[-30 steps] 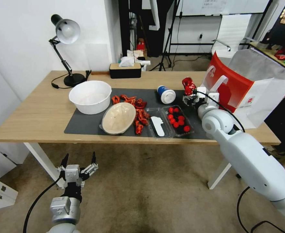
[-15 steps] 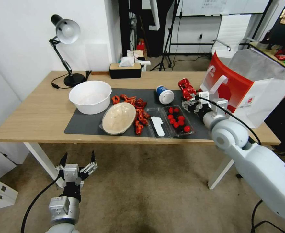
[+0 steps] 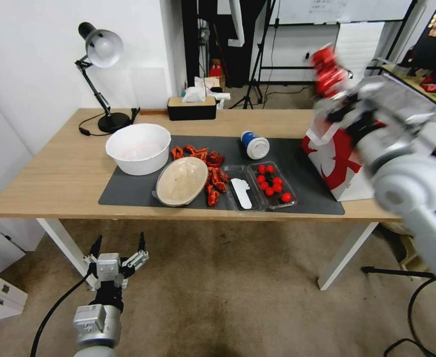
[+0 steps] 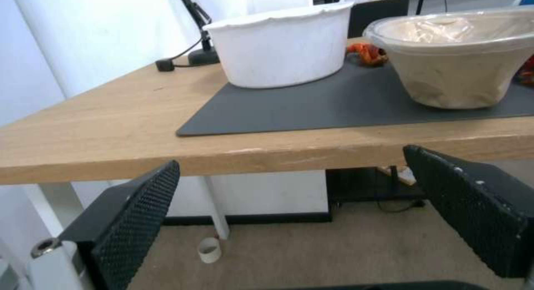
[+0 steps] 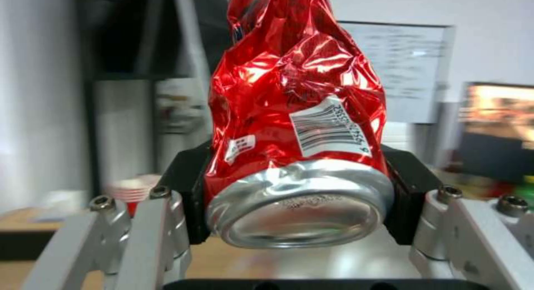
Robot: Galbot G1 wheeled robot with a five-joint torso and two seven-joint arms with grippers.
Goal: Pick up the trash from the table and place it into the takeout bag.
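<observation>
Pinching the crushed can (image 5: 295,127), the right gripper (image 5: 295,194) hangs above the bag (image 3: 339,163). Releasing off-centre could bounce it off the rim. The left gripper (image 3: 119,248) idles spread in front of the table (image 3: 54,173).

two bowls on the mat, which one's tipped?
Neither. The shallow beige bowl with the clear film lining sits upright beside the orange food scraps. The deeper white bowl sits upright.

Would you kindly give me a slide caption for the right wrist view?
Right gripper clamps a crushed red can by its silver base.
</observation>
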